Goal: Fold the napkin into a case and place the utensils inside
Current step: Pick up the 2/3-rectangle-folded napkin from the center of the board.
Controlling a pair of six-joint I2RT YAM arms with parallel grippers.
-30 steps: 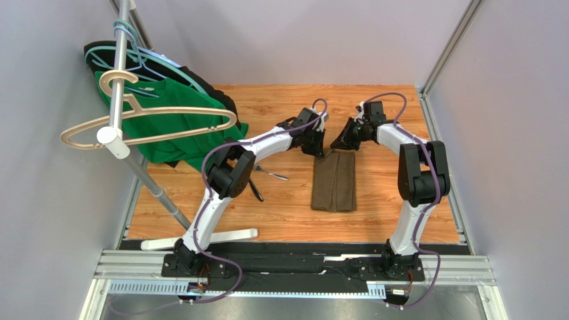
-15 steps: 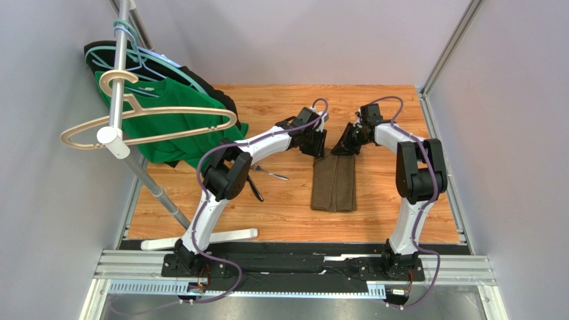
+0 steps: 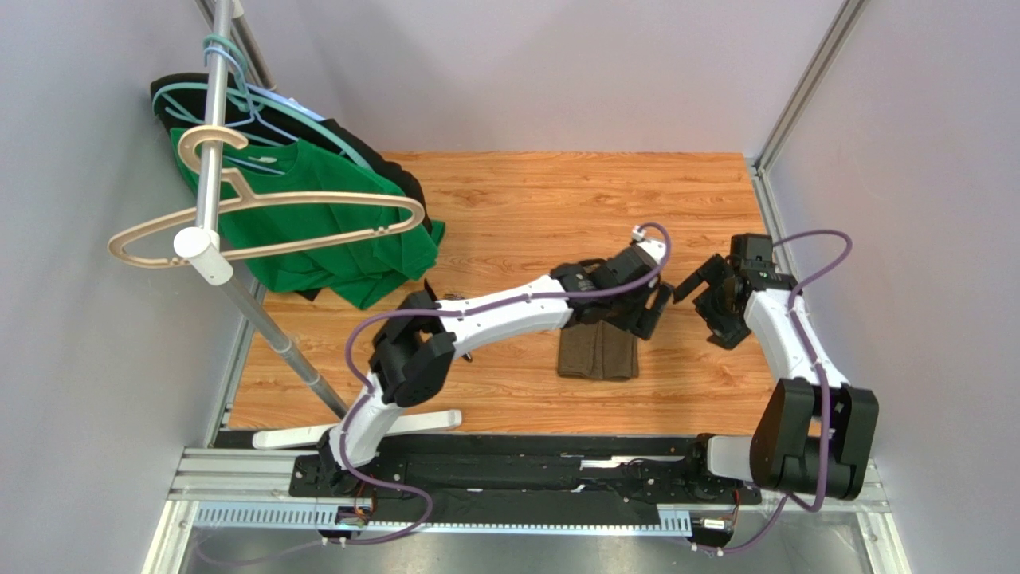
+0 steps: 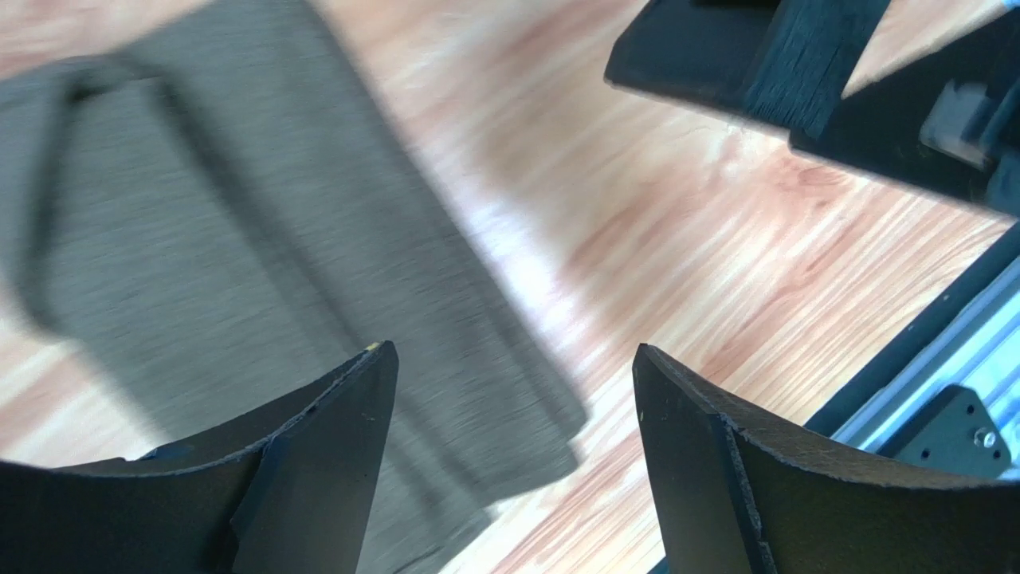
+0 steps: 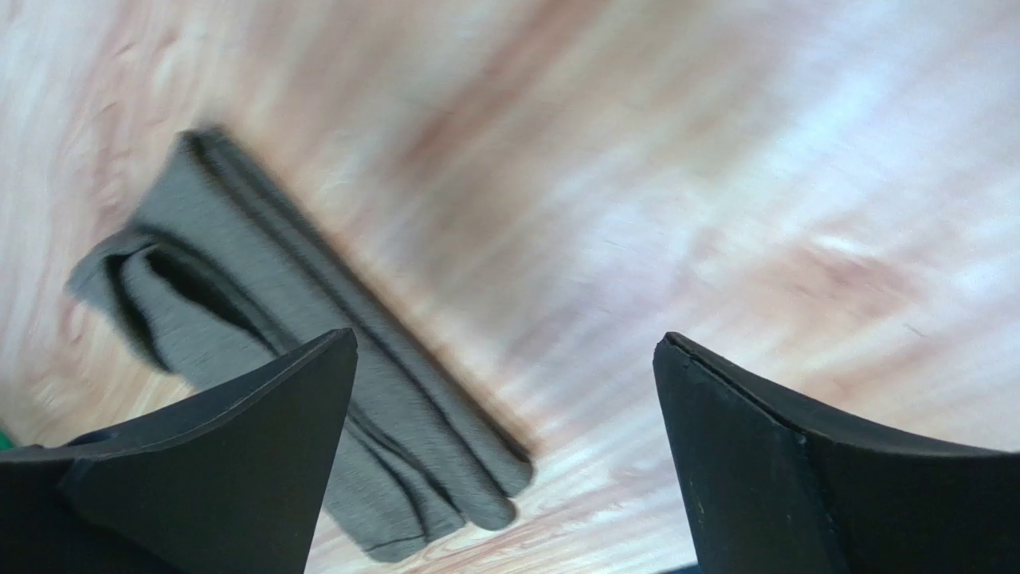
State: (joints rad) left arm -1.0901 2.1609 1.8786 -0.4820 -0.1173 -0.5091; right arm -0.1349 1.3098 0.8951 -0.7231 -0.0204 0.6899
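Top external view: the wooden counter (image 3: 539,203) fills the middle of the frame. At the upper left a metal clothes rack (image 3: 216,144) slants down across the counter's left edge. It carries a pale wooden hanger (image 3: 275,215), a green shirt (image 3: 347,245) and a black garment (image 3: 401,179) behind the shirt.

The napkin (image 3: 599,355) lies folded into a narrow strip at the centre right of the counter. The left arm reaches diagonally over the counter from the lower left. Its tool (image 3: 647,313) hangs over the strip's far end and hides it from above. The right tool (image 3: 704,309) hovers just to the right of it, beside the cloth and clear of it.

Left wrist view: the left tool (image 4: 511,359) has its jaws well apart, with nothing between them. The napkin (image 4: 180,239) lies at the upper left, the right tool (image 4: 814,84) at the upper right and a metal rail (image 4: 946,371) at the lower right.

Right wrist view: the right tool (image 5: 505,347) also has its jaws spread wide over bare wood. The napkin (image 5: 275,299) lies at the left, layered lengthwise. A dark pocket-like gap shows at its upper-left end, but what is inside cannot be told.
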